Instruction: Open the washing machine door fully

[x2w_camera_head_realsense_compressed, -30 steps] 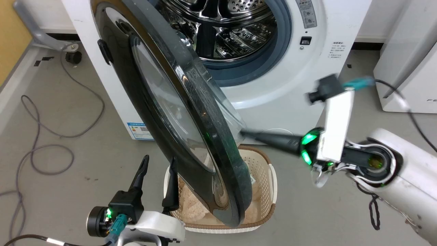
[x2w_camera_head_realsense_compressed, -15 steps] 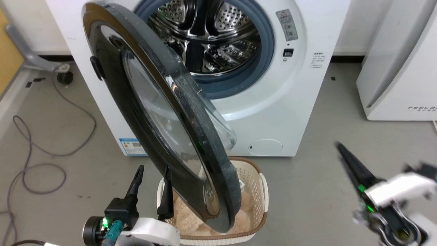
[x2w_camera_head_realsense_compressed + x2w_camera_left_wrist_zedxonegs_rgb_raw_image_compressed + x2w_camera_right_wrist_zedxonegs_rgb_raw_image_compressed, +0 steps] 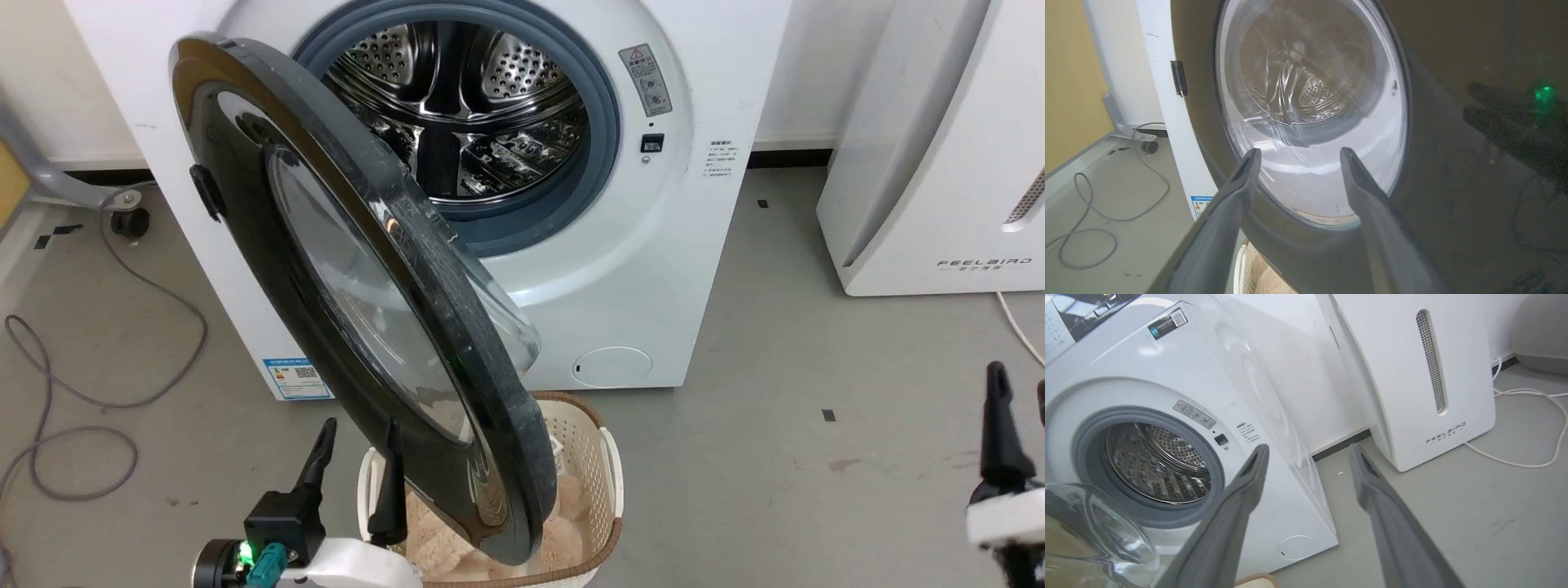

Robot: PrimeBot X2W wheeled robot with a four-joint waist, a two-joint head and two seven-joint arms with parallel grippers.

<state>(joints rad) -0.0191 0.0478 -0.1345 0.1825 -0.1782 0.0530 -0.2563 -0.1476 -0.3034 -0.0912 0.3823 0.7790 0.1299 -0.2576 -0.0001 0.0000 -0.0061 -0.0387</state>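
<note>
1. The large round glossy black washing machine door (image 3: 343,327), with its bulging clear glass window, stands roughly half swung out from the big white front-loading washing machine (image 3: 702,269). It's hinged on the robot's left, and its free edge hangs over a cream perforated plastic basket (image 3: 608,478) on the floor
2. The perforated steel drum (image 3: 457,122) and grey rubber ring (image 3: 602,139) are exposed, so the latch is off. My read on the step in hand: widening the swing, which isn't finished
3. Left gripper (image 3: 360,429): two dark fingers spread with nothing between them, low down just beside the door's outer face. Its wrist view looks straight at the glass. I can't tell whether it touches the door
4. Right gripper (image 3: 1019,390): fingers parted and empty, at lower right, well apart from the door. Its wrist view takes in the washer front and the white slanted FEELBIRD appliance (image 3: 1412,375)
5. Next move, as I judge it: push the inner face or free edge toward the robot's left until the door lies back
6. The left gripper sits in that swing path and should clear out first
7. Risk: the door's lower rim passes close above the basket and may snag
</note>
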